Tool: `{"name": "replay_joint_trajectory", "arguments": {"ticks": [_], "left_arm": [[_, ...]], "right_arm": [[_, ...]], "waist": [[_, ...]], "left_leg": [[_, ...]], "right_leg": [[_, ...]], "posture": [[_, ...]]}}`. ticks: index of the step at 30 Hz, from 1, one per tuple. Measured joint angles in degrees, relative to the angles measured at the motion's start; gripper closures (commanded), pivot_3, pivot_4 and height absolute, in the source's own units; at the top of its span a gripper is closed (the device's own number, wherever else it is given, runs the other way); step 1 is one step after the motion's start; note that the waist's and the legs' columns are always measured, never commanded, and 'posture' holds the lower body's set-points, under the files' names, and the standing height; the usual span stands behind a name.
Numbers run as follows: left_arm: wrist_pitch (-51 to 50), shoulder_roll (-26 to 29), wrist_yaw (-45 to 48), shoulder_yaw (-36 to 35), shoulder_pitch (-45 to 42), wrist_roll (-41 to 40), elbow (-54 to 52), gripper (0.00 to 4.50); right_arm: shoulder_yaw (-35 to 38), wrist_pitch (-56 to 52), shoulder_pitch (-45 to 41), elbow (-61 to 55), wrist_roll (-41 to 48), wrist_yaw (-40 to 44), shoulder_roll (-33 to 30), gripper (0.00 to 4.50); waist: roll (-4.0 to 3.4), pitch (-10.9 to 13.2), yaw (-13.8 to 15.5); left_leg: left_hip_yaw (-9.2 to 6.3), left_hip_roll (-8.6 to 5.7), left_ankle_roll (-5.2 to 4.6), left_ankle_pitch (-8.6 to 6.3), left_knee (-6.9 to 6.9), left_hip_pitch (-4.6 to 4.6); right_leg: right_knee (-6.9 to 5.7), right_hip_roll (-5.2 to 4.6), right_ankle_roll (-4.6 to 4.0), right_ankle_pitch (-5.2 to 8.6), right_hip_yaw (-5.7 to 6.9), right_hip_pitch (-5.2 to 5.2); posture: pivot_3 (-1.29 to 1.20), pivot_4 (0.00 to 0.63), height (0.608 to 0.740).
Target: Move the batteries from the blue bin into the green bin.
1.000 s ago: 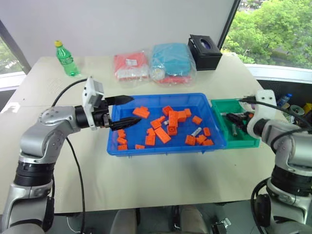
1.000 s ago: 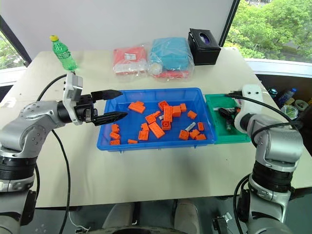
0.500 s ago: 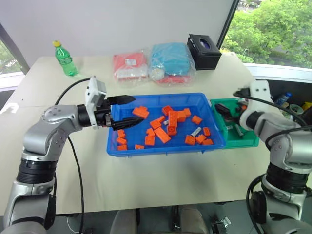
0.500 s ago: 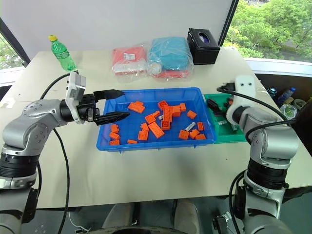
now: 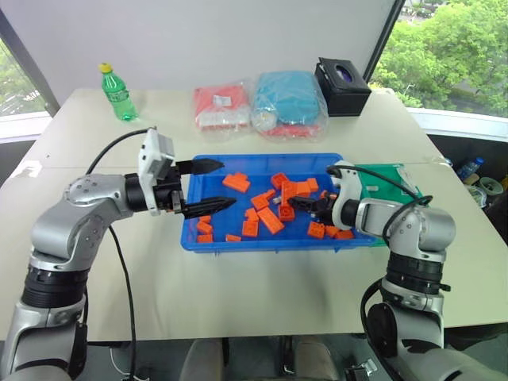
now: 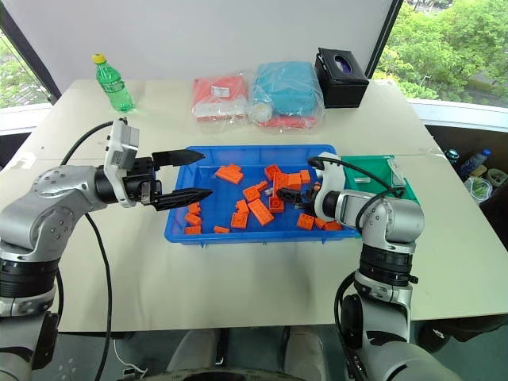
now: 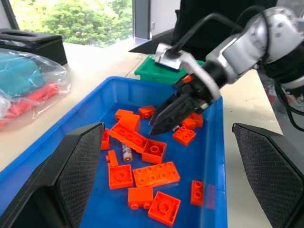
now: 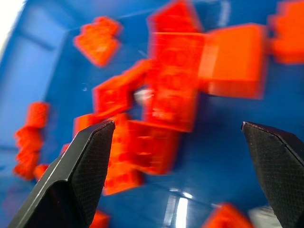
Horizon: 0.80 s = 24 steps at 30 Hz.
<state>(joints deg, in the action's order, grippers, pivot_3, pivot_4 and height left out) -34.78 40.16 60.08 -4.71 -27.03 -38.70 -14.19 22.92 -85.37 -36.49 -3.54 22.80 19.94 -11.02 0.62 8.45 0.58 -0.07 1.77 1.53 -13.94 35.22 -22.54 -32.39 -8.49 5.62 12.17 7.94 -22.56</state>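
**Right gripper swung from green bin into blue bin**

Swinging left since a second ago, the right gripper (image 6: 295,202) has left the green bin (image 6: 399,176) and now hangs over the right half of the blue bin (image 6: 262,233), fingers spread wide with nothing between them, tips low among the orange blocks (image 6: 259,211); the left gripper (image 6: 195,175) has kept its place at the blue bin's left end, pointing right, fingers parted and empty, one over the far rim and one over the near-left blocks; one battery (image 7: 126,153) lies on the blue floor between blocks, near the middle of the bin, just beside the right gripper's tips and untouched; whether others lie under the blocks cannot be told; the green bin sits against the blue bin's right end on the counter (image 6: 262,290); at the far side stand a green bottle (image 6: 113,83), two bagged cloths (image 6: 252,94) and a black box (image 6: 343,77).
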Motion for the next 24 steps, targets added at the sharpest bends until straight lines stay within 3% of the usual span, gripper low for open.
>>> {"name": "replay_joint_trajectory", "arguments": {"ticks": [9, 17, 20, 24], "left_arm": [[-0.2, 0.4, -1.4, -0.9, 1.0, -0.7, -1.9, 0.00], [-0.2, 0.9, -1.5, -0.9, 0.8, -0.7, -1.8, 0.00], [-0.1, 0.9, -1.6, -0.9, 0.6, -0.7, -1.7, 0.00], [-0.1, 0.9, -1.6, -0.9, 0.0, -0.7, -1.7, 0.00]], "right_arm": [[6.9, 5.4, -5.4, 12.9, 3.0, -1.7, 4.7, 0.10], [6.2, 10.0, -6.1, 17.4, 4.8, -3.5, 7.6, 0.10], [4.6, 11.6, -6.1, 18.0, 4.9, -4.1, 7.8, 0.86], [3.8, 12.0, -5.3, 18.5, 5.3, -5.0, 8.4, 2.85]], "waist": [[-0.03, 0.0, -0.8], [-0.01, 0.0, -1.3], [-0.01, 0.0, -1.4], [-0.02, 0.0, -1.3]], "left_leg": [[-0.07, 0.03, 0.00, 0.00, -0.02, 0.07], [-0.08, 0.02, 0.00, 0.00, -0.03, 0.09], [-0.09, 0.03, 0.00, 0.00, -0.03, 0.09], [-0.10, 0.02, 0.00, 0.00, -0.03, 0.07]], "right_leg": [[-0.10, 0.06, 0.00, 0.01, 0.00, -0.02], [-0.10, 0.06, 0.01, 0.00, -0.01, 0.08], [-0.11, 0.07, 0.00, 0.01, -0.01, 0.06], [-0.10, 0.06, 0.01, 0.00, -0.01, 0.06]], "posture": [[0.00, 0.150, 0.723], [0.00, 0.150, 0.723], [0.00, 0.150, 0.723], [0.00, 0.150, 0.723]]}}
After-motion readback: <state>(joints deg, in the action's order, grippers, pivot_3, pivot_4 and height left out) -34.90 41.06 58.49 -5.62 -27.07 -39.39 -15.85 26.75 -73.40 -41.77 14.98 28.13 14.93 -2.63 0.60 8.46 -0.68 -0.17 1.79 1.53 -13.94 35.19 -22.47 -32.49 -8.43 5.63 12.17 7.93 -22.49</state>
